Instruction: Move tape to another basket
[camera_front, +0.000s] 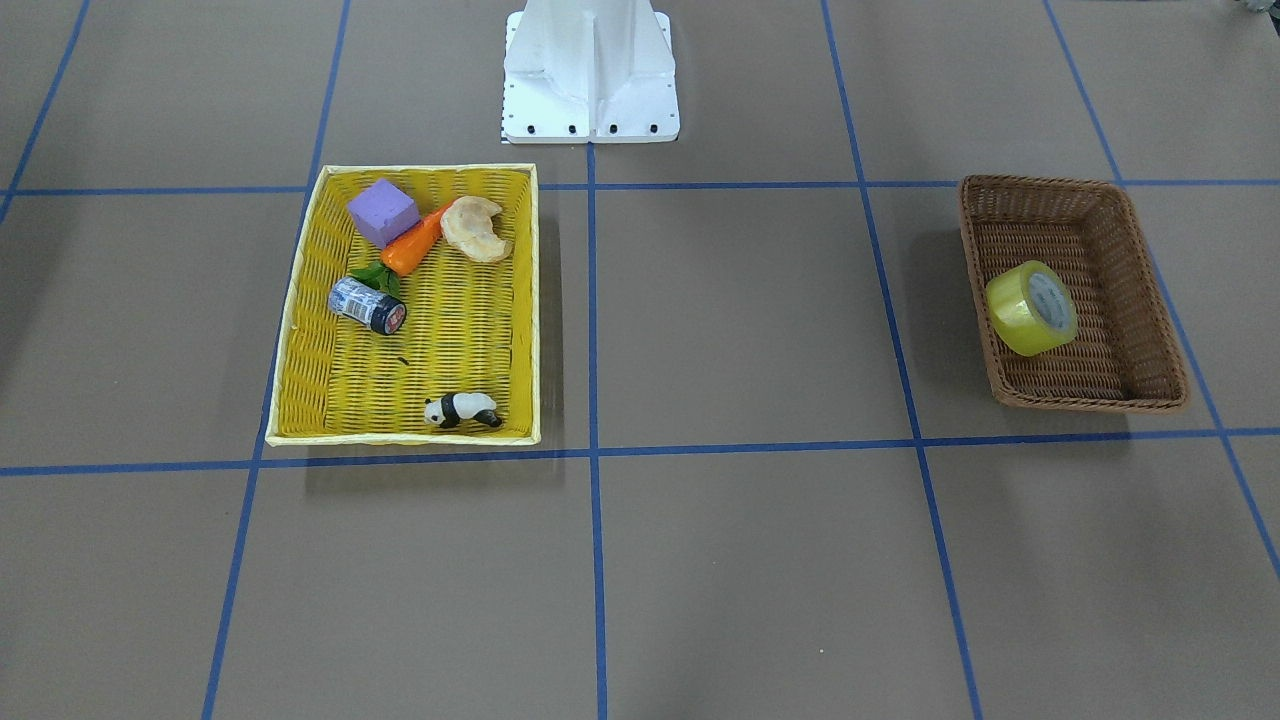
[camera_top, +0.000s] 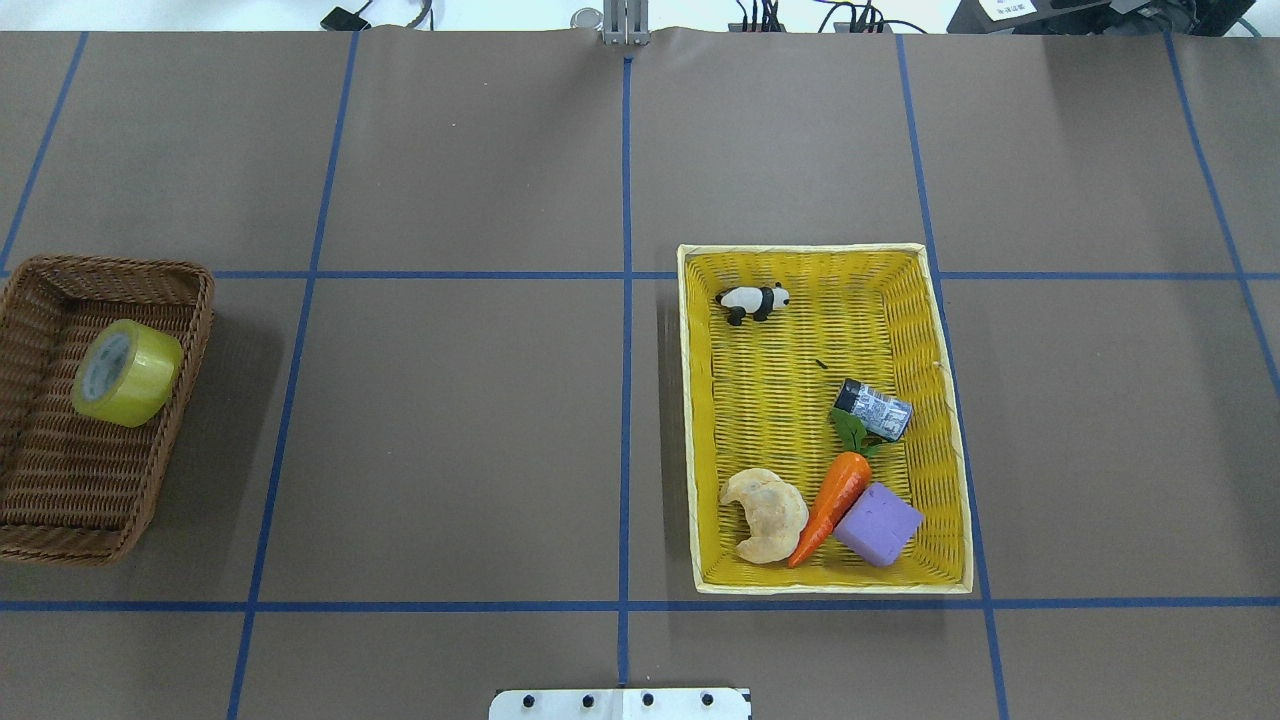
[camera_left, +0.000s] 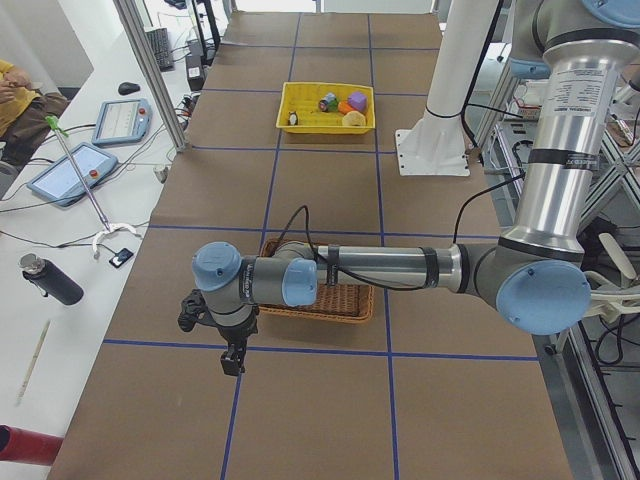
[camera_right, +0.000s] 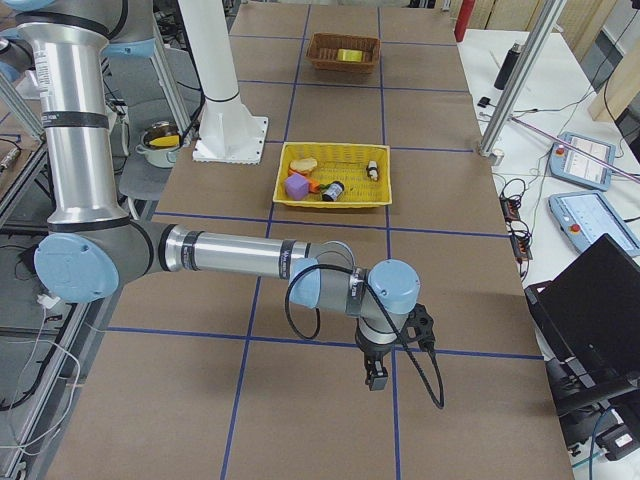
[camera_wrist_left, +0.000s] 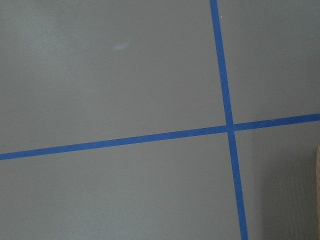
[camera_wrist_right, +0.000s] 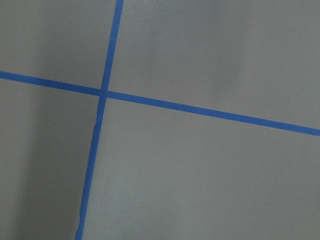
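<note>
The tape (camera_front: 1030, 307) is a yellowish roll with a white printed core. It lies on its side inside the dark brown wicker basket (camera_front: 1120, 230) and touches the basket's side wall. Both also show in the overhead view, the tape (camera_top: 127, 373) in the basket (camera_top: 60, 490) at the far left edge. My left gripper (camera_left: 232, 360) hangs over the table just outside the brown basket (camera_left: 330, 303), away from the tape. My right gripper (camera_right: 377, 377) hangs over bare table, far from both baskets. Both grippers show only in the side views, so I cannot tell whether they are open or shut.
A bright yellow woven basket (camera_top: 790, 400) holds a toy panda (camera_top: 752, 301), a small blue-labelled can (camera_top: 873, 409), a toy carrot (camera_top: 830, 505), a croissant (camera_top: 765, 513) and a purple block (camera_top: 878, 523). The robot's white base (camera_front: 590, 70) stands at mid-table. Blue tape lines grid the brown table cover.
</note>
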